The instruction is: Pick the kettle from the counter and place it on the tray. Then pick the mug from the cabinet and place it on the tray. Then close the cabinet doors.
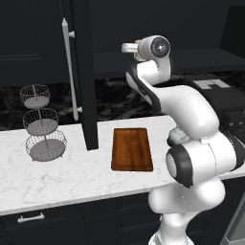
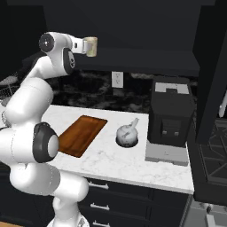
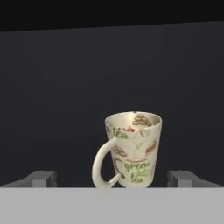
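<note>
Up high, left base: claw (image 1: 126,48) at cabinet level above flat reddish wooden tray (image 1: 132,149). Right base: cream mug (image 2: 91,46) at claw tip; squat silvery kettle (image 2: 127,135) right of tray. Hand: tapered glossy mug, centred between wide-spread fingertips (image 3: 42,178), ungripped.

light: dim, dark upper halves in both base views | bright: white worktop (image 1: 57,172) and arm evenly lit, no glare | shadows: soft, faint under tray (image 1: 132,149) and kettle (image 2: 127,135) | hand view: mug (image 3: 133,148) sharp against flat dark-grey backdrop | blur: none; render slightly coarse
</note>
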